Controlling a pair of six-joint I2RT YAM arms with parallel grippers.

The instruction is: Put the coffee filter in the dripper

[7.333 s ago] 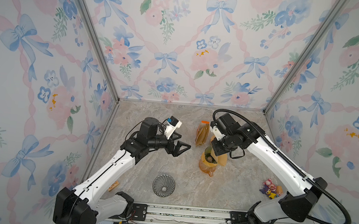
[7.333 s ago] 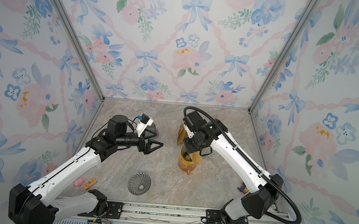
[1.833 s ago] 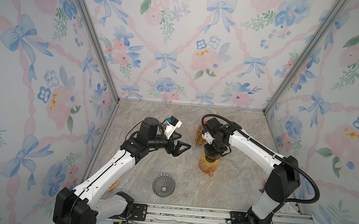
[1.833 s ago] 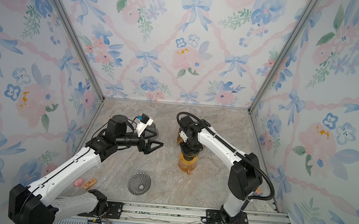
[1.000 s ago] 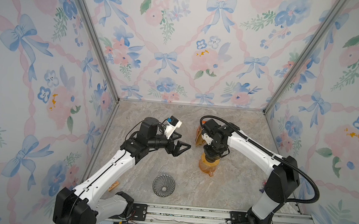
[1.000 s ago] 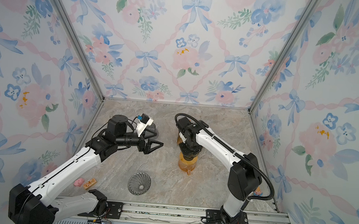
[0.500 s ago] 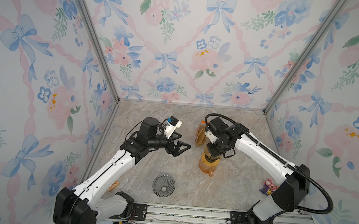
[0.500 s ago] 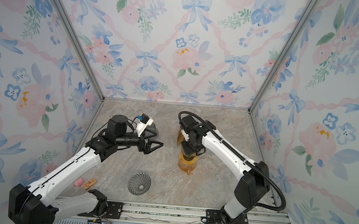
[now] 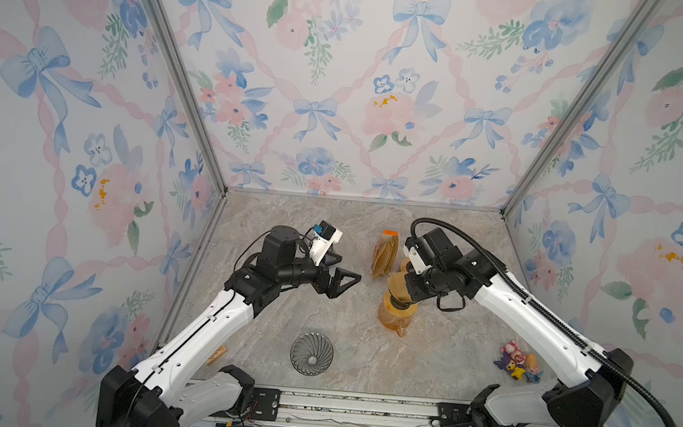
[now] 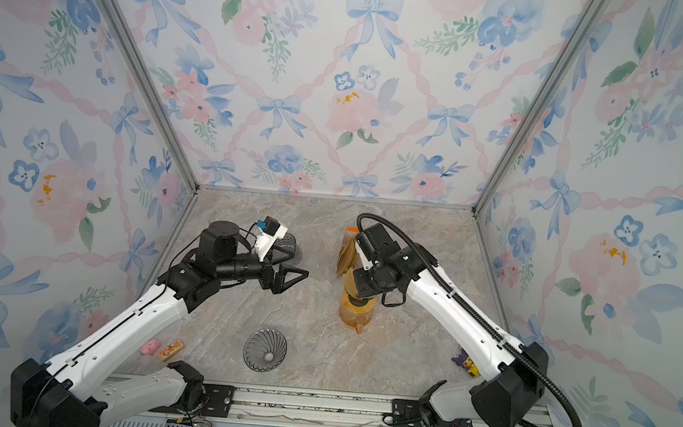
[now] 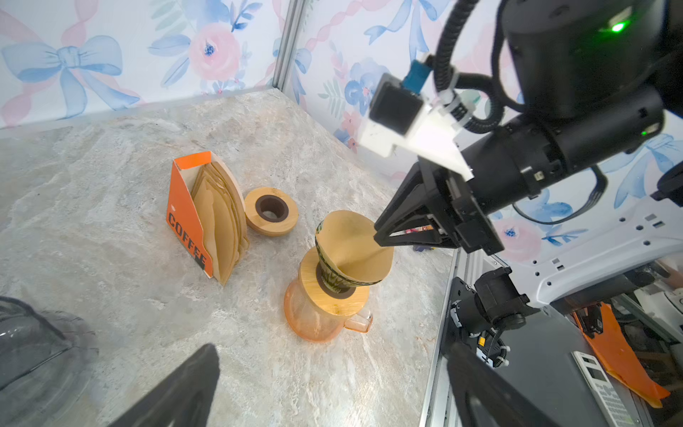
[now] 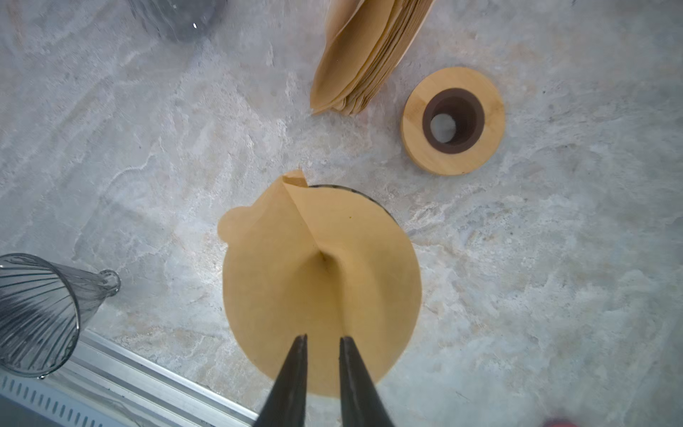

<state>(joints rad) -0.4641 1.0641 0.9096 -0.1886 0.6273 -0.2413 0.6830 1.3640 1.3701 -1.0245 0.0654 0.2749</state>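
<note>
The brown paper coffee filter (image 12: 321, 281) sits opened as a cone in the dark ribbed dripper (image 11: 332, 275), which stands on the orange glass carafe (image 9: 394, 321) with a wooden collar. One flap of the filter sticks up past the dripper's rim. My right gripper (image 12: 323, 340) hovers at the filter's (image 11: 354, 244) near edge. Its jaws stand a narrow gap apart with nothing between them. My left gripper (image 11: 332, 388) is wide open and empty. It hangs in the air left of the carafe (image 10: 353, 311) and points toward it.
An orange box of spare filters (image 9: 384, 255) stands behind the carafe, with a loose wooden ring (image 12: 454, 120) beside it. Another glass dripper (image 9: 311, 354) lies near the front rail. Small toys (image 9: 517, 362) sit at the right, and small items (image 10: 162, 348) at the front left.
My right arm's elbow and forearm have swung out to the right while its gripper stayed over the carafe. The left arm has shifted slightly to the left.
</note>
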